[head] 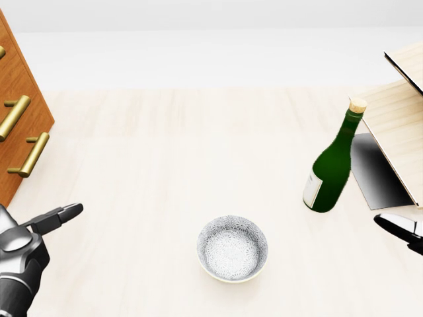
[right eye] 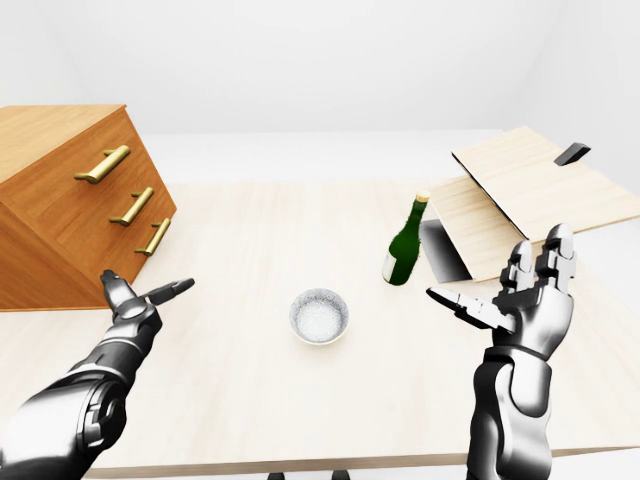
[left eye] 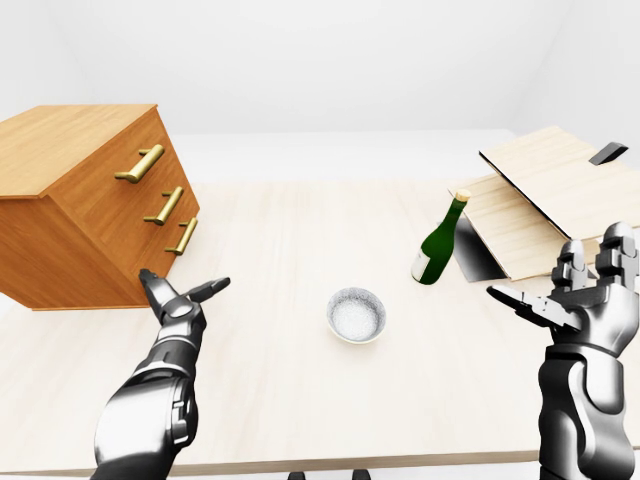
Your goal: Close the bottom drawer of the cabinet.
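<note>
A: Where is the bottom drawer (left eye: 183,237) sitting?

B: Left side of the left-eye view, lowest in the cabinet (left eye: 75,200). Its face is lying level with the two drawers above, so I am judging it shut, or very nearly.

A: And which hand is nearer?

B: The left hand (left eye: 172,303), just below the drawer and a touch to the left, not touching it. Fingers are spreading open, holding nothing. The drawer's long axis is running along the cabinet face, handle (left eye: 182,237) slanting with it. Any push would be going straight left in the frame.

A: The right hand (right eye: 520,296)?

B: Well apart at the right side, open, empty.

A: Count?

B: One cabinet, three drawers, three brass handles. On the bench (left eye: 300,260): one bowl (left eye: 356,314), one green bottle (left eye: 437,243), one pale wooden box (left eye: 545,195), lid ajar.
</note>
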Motion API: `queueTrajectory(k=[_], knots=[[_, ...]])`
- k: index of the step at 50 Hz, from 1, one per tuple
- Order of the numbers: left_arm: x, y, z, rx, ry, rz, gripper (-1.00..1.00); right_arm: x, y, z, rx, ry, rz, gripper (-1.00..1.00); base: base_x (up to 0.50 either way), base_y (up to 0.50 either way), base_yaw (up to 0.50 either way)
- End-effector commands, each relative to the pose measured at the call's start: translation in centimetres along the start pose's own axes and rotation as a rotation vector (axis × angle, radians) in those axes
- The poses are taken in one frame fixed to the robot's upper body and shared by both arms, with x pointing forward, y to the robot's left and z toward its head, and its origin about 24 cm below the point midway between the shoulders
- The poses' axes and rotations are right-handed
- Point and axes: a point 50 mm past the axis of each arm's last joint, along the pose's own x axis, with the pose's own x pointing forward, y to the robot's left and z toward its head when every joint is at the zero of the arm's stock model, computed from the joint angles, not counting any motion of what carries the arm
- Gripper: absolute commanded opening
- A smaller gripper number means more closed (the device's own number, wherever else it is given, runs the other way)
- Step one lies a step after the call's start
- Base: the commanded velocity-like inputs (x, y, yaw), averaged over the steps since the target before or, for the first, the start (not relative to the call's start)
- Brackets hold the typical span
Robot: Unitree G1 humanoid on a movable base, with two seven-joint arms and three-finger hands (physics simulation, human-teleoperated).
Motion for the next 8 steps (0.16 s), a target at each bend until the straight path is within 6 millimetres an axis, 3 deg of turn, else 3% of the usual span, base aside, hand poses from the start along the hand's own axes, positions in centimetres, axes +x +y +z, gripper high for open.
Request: queueTrajectory(k=[1, 8], knots=[[1.11, 2.03, 1.80, -0.017, -0.046, 0.057, 1.00, -0.05, 0.02, 0.06, 0.001, -0.002, 0.000, 1.00, 0.00, 0.00, 0.00], [1.20, 2.16, 2.11, -0.033, -0.048, 0.061, 1.00, -0.03, -0.01, -0.08, 0.001, 0.003, 0.000, 1.00, 0.00, 0.00, 0.00]])
